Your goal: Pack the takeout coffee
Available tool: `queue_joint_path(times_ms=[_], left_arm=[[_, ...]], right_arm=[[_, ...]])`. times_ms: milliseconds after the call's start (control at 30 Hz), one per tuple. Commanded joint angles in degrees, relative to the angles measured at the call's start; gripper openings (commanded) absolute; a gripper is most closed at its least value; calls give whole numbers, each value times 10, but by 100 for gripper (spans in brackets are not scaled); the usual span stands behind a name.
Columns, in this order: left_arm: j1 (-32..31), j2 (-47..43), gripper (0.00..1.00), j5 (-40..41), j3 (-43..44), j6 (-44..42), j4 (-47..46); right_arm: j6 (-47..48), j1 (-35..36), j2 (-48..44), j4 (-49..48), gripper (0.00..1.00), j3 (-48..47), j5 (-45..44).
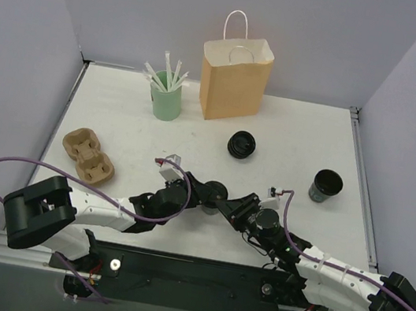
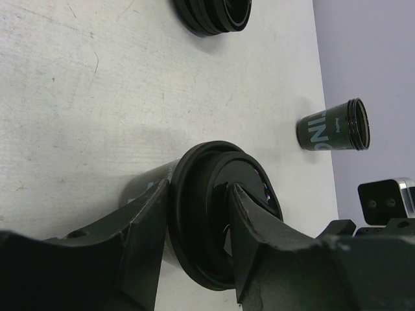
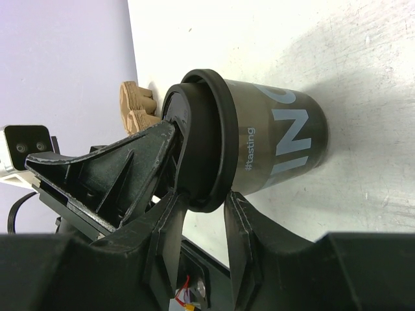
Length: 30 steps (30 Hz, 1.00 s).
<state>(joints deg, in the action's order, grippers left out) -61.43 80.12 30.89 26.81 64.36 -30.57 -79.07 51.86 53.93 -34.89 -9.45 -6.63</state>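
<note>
**One lidded coffee, pinched from both sides at table centre**

There are two black cups. The takeout coffee [image 3: 279,139], a small black tapered disposable cup with pale lettering, stands upright near the middle of the near half of the white table [image 1: 292,130]. It wears a round black lid [image 2: 214,162]. The second black cup [image 1: 326,186] has no lid and stands open, well apart to the right.

Two grippers meet at the coffee. The left gripper [image 2: 201,189] is partly open on the lid. One finger lies across the lid's top face and the other sits outside the rim against the cup. The right gripper [image 3: 207,196] comes from the opposite side. Its fingers are nearly together, and the lid's rim is caught between them. The two tools almost touch each other across the lid.

One stack of loose black lids [image 1: 242,145] rests on the table. How many it holds cannot be told. It lies roughly between the coffee and the one brown paper bag [image 1: 233,84]. The bag stands upright with its mouth open and white handles raised at the far edge.

Left of the bag stands one mint-green cup [image 1: 166,104] filled with white wrapped straws [image 1: 165,78]. One brown pulp cup carrier [image 1: 88,156] lies near the left edge, clear of both arms.
</note>
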Motion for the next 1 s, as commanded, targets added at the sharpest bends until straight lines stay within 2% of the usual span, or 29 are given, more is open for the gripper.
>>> queue_joint_path(times_ms=[0,567,700,967], left_arm=[[-18,29,49,-47,-18,-4,147],[-24,62,47,-50,-24,19,135],[-25,65,46,-47,-24,22,135],[-24,68,46,-48,-20,24,133]], right_arm=[[13,-9,27,80,30,21,-61],[39,-12,88,48,24,37,-66],[63,-11,56,40,30,13,-40],[95,-17,-18,94,42,-47,-22]])
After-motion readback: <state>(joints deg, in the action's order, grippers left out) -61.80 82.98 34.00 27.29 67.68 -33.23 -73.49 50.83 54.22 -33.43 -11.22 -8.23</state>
